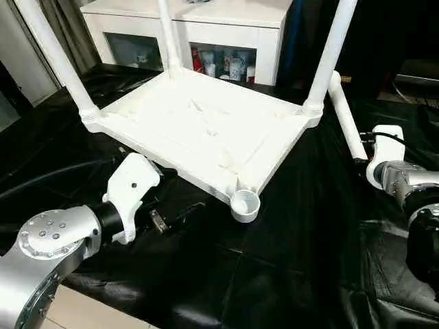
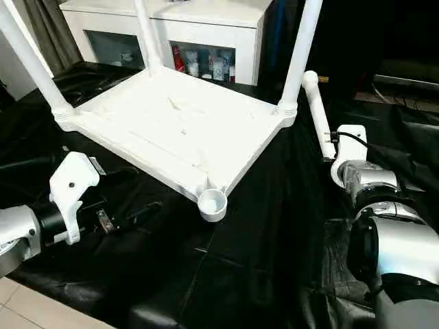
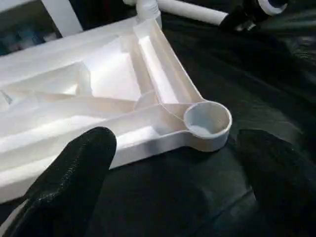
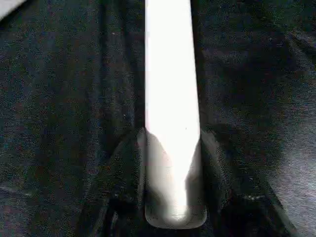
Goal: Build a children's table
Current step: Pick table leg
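Done: three legs (image 1: 328,58) are standing in the upturned tabletop (image 1: 199,127), centre frame.
Left: near socket (image 1: 245,203) is sitting empty.
Right pincer (image 4: 170,170): pinching the fourth leg (image 1: 346,113), right.
Left pincer (image 3: 173,197): spread, facing the socket.

Black sheeting (image 1: 288,274), wrinkled and glossy, spread across the whole work surface. Beyond it, a white cabinet (image 1: 233,17) with glass doors. Behind the glass, what look like cups and small containers (image 1: 230,67), too small to tell apart. At the near left corner, a patch of pale floor (image 1: 89,312).
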